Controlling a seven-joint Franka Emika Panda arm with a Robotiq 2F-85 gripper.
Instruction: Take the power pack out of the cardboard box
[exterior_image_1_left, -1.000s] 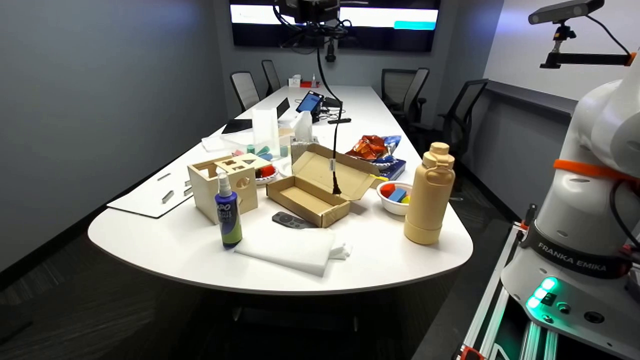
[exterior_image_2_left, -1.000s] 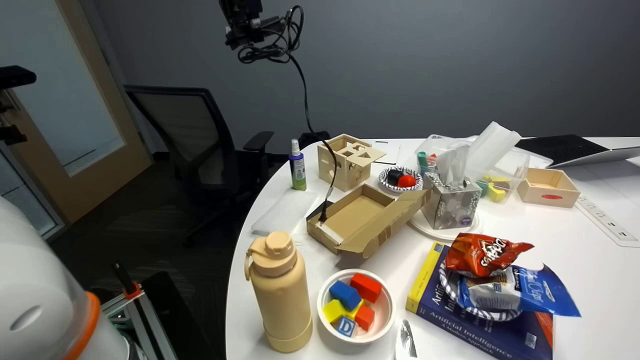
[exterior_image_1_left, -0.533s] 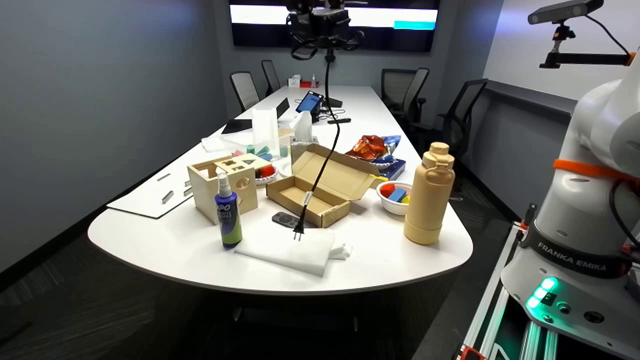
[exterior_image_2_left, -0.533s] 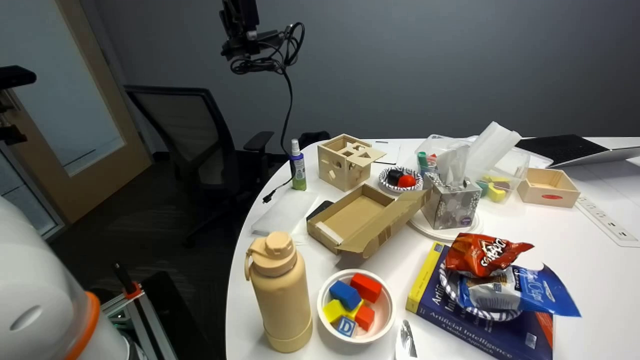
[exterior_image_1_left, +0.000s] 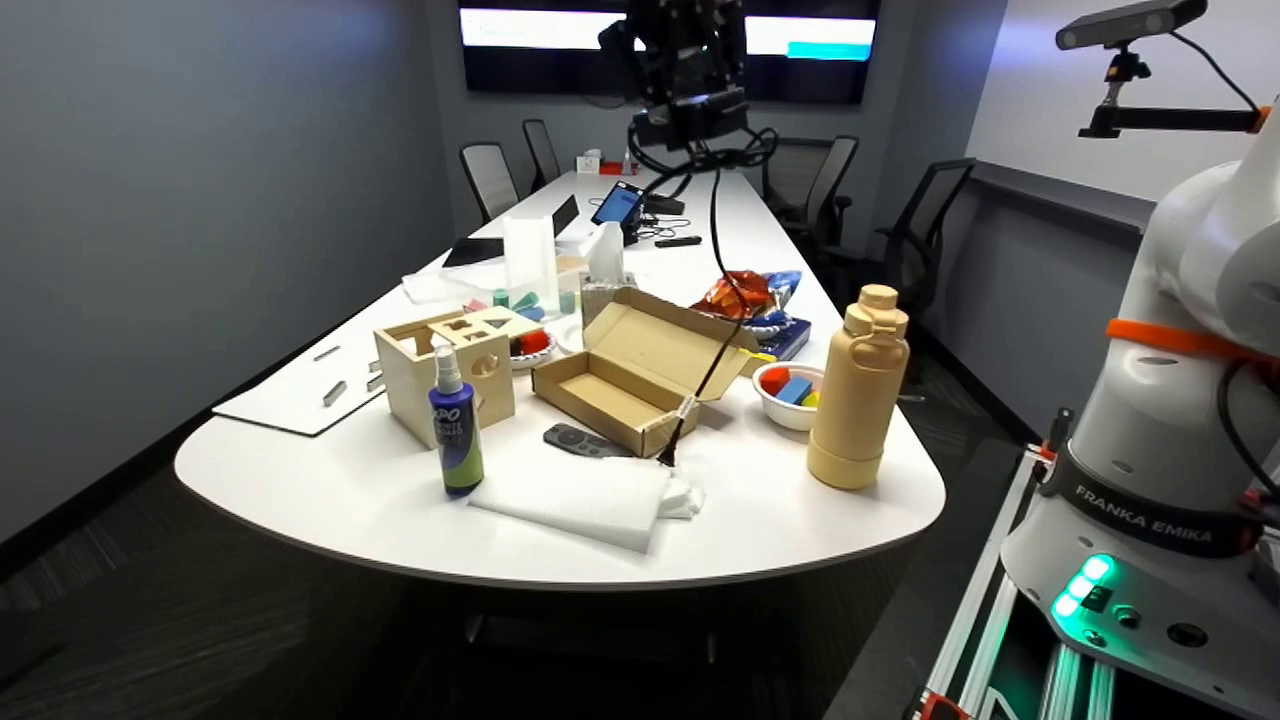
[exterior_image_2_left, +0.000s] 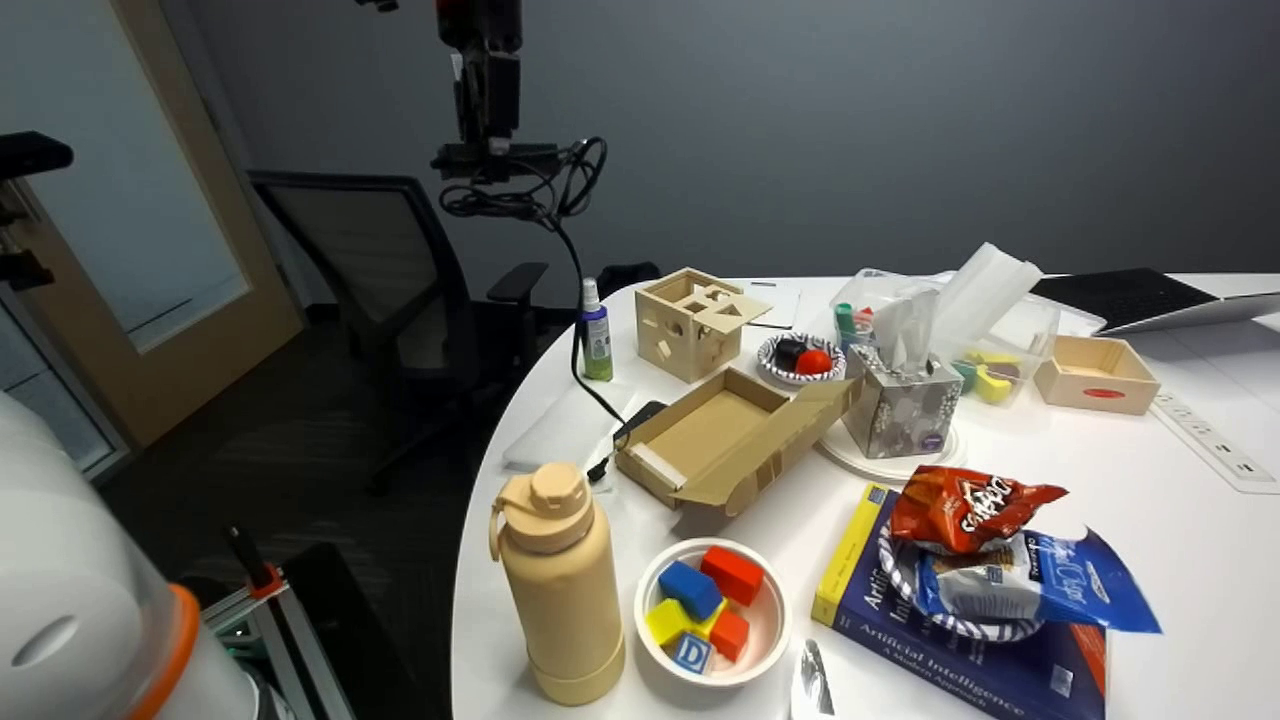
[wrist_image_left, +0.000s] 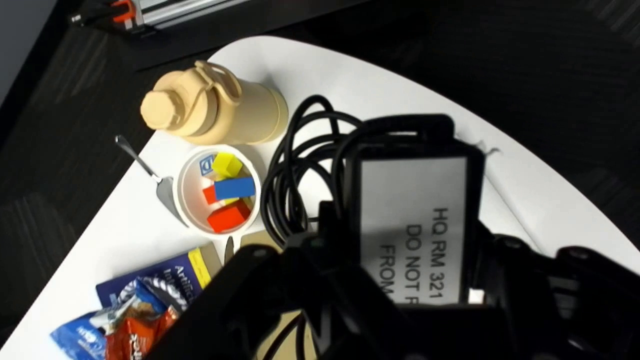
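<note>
The power pack (wrist_image_left: 412, 200) is a black block with a pale label. It sits between the two fingers of my gripper (wrist_image_left: 405, 235), which is shut on it, well above the table. In both exterior views the pack (exterior_image_1_left: 692, 118) (exterior_image_2_left: 500, 163) hangs below the gripper with coiled black cord around it. A length of cord dangles to a plug (exterior_image_1_left: 667, 457) (exterior_image_2_left: 597, 470) beside the box's near corner; whether it touches the table I cannot tell. The cardboard box (exterior_image_1_left: 610, 392) (exterior_image_2_left: 715, 425) lies open on the table with nothing in it. The gripper hides most of it in the wrist view.
A tan jug (exterior_image_1_left: 860, 390) and a bowl of blocks (exterior_image_2_left: 712, 675) stand near the box. A wooden shape box (exterior_image_1_left: 445, 380), a spray bottle (exterior_image_1_left: 457, 430), a remote (exterior_image_1_left: 580, 440), a folded white cloth (exterior_image_1_left: 580, 500) and a tissue box (exterior_image_2_left: 900, 410) surround it.
My gripper has come down with the pack and moved right in an exterior view. The cord swung, its plug going from over the box, out over the cloth, back to beside the box's corner.
</note>
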